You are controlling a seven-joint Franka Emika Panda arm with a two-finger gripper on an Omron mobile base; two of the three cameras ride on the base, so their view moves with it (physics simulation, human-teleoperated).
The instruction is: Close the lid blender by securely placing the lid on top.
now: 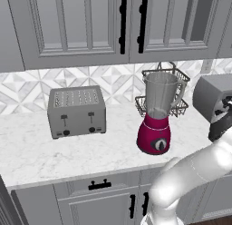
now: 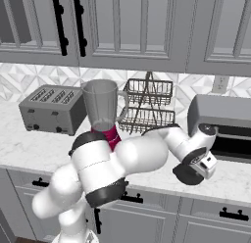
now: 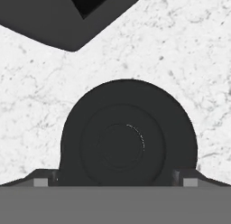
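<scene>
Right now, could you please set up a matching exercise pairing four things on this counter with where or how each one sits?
Things:
1. blender
2. lid
3. toaster
4. wire rack

Places or states:
A. flat on the marble, between the gripper fingertips
B. against the backsplash, just behind the clear jar
C. leftmost on the counter, two levers in front
D. upright with its jar open on top

Pairs: 1-D, 2-A, 3-C, 4-B
</scene>
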